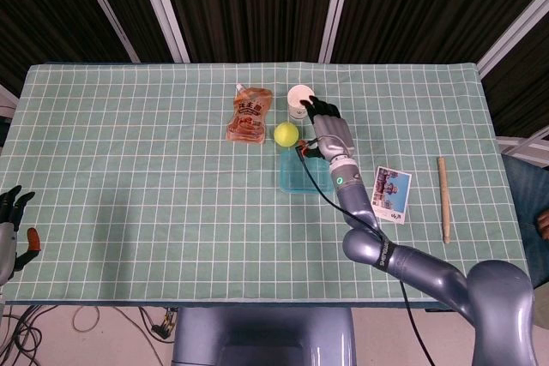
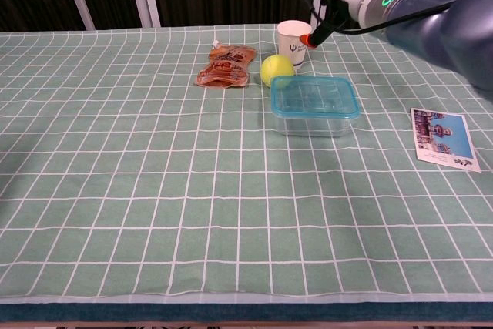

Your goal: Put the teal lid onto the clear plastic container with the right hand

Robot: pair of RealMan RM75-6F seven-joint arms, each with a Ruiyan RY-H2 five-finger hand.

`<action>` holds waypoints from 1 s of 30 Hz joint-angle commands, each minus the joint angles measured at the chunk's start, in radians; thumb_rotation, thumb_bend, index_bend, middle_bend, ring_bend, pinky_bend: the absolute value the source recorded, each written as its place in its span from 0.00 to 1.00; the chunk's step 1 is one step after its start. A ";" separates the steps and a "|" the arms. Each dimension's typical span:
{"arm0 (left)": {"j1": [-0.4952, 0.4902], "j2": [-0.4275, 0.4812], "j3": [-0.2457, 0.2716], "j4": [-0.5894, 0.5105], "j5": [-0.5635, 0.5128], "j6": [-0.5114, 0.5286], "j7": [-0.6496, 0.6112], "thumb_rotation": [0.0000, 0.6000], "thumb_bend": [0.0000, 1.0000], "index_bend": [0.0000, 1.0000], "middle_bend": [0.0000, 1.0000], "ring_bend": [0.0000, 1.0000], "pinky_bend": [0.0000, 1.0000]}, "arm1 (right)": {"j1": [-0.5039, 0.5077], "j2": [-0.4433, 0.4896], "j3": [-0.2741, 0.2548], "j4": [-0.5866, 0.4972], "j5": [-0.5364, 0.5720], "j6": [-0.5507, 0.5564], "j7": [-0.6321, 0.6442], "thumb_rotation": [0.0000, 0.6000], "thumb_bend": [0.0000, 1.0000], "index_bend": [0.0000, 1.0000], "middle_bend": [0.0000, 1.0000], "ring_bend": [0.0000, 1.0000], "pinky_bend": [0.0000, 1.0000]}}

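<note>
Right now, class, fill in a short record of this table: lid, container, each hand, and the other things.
lid: teal lid sits on the container, covering its top
container: clear container on the green cloth, next to the ball
right hand: right hand raised above the table near the cup, holding nothing
left hand: left hand at the table's left edge, away from the objects
others: yellow ball, paper cup, orange pouch, photo card, wooden stick
</note>
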State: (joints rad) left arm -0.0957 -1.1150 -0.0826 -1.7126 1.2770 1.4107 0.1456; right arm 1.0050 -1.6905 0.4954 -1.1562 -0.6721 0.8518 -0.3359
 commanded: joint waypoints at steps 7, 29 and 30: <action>0.001 -0.006 0.000 0.007 0.016 0.014 0.002 1.00 0.64 0.11 0.00 0.00 0.00 | -0.202 0.234 -0.023 -0.292 -0.108 0.167 0.096 1.00 0.32 0.00 0.00 0.00 0.01; 0.009 -0.027 0.024 0.036 0.149 0.080 -0.011 1.00 0.64 0.11 0.00 0.00 0.00 | -0.868 0.515 -0.436 -0.362 -0.745 0.658 0.638 1.00 0.29 0.00 0.00 0.00 0.00; 0.009 -0.026 0.028 0.032 0.152 0.077 -0.006 1.00 0.64 0.11 0.00 0.00 0.00 | -0.878 0.505 -0.441 -0.341 -0.768 0.680 0.658 1.00 0.29 0.00 0.00 0.00 0.00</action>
State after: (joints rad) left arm -0.0871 -1.1412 -0.0573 -1.6778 1.4269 1.4895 0.1365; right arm 0.1940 -1.1627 0.1134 -1.5638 -1.3470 1.4543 0.2430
